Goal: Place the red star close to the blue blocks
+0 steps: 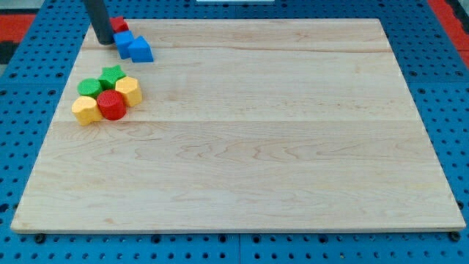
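The red star (119, 25) lies at the view's top left of the wooden board, mostly hidden behind my rod, touching a blue block (122, 40). A second blue block (141, 50), wedge-shaped, sits just to the right and below it. My tip (105, 41) rests on the board directly left of the first blue block and just below the red star.
A cluster sits below the blue blocks: a green star (112, 73), a green cylinder (90, 87), a yellow block (129, 90), a red cylinder (112, 105) and another yellow block (86, 110). The wooden board (256, 147) lies on a blue pegboard.
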Controlling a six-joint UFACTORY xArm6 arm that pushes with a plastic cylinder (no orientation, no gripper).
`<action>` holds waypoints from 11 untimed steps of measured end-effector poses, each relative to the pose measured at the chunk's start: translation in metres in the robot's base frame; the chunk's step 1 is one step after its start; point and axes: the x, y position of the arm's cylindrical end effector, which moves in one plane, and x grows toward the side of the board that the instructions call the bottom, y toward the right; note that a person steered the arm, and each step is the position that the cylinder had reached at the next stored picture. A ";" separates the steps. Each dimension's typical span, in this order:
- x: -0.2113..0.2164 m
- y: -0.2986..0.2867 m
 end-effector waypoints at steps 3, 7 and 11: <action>0.016 0.042; -0.035 -0.048; -0.033 0.023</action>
